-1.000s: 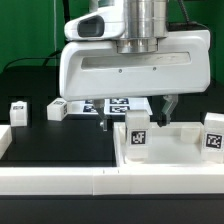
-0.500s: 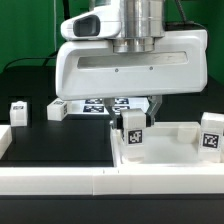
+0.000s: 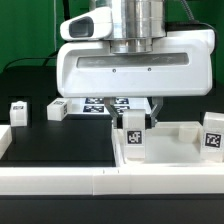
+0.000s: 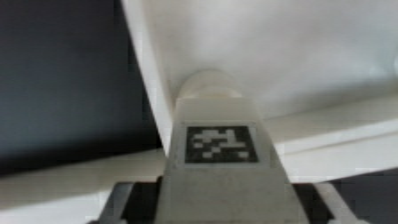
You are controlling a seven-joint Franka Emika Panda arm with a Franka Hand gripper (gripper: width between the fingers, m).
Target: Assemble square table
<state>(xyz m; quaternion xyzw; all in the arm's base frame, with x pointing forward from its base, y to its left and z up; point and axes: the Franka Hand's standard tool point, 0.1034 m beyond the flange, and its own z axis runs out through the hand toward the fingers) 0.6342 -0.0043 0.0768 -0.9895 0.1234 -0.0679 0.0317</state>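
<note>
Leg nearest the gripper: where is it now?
Exterior view, centre: the leg stands upright in the gripper, at the tabletop's end on the exterior view's left, with the marker board just behind it.

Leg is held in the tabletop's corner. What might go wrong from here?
1. The held leg stands close to the tabletop's raised rim; it may catch there rather than seat.
2. In the wrist view most of the leg sticks out beyond the fingers, so pressing may tilt it.
3. A loose leg stands at the tabletop's other end; a sweep might knock it.
</note>
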